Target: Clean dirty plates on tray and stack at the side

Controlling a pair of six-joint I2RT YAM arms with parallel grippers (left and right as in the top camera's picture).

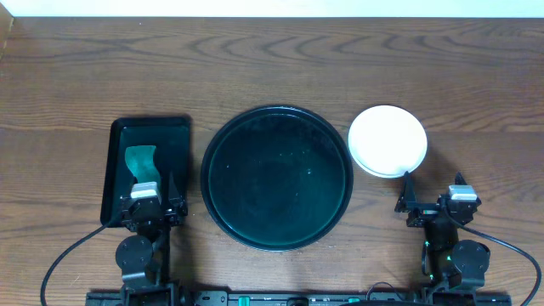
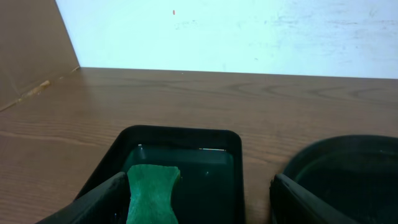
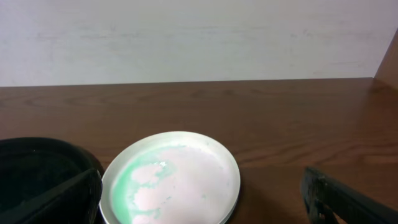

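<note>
left fingers [image 2: 99,196]: spread wide with nothing between them. They hang over the near end of the small rectangular tray [image 1: 170,144], left of the round tray [image 1: 277,127].
right fingers [image 3: 348,202]: spread wide and empty, near the robot's side of the plates [image 1: 388,140] but not touching them, right of the round tray.
green cloth [image 1: 141,161]: lies in the small rectangular tray, just ahead of the left fingers. Its long axis runs away from the robot. Nothing has hold of it.
round tray: sits mid-counter between the two arms. Its floor is bare, with no plate on it, only faint specks and sheen.
plates, place: on the counter [image 1: 272,68] just beside the round tray's right rim, toward its far side. They are close to the rim but appear not to touch it.
plates, pile: one pile. A second rim peeks out at the near edge in the overhead view. The count cannot be read from these views.
plates, pose: flat, face up. They are round, so they have no long axis and no pointing direction. The pile's axis stands vertical.
top plate, surface: the right wrist view shows a pale teal film over its left half, thin and blotchy rather than a drawn line. The overhead view shows it plain white.
progress (judgement): clearing the round tray and stacking at the side look done.
remaining (judgement): possibly one more wipe of the top plate if that film counts as dirt. The lower plates are hidden, so their state is unknown.
</note>
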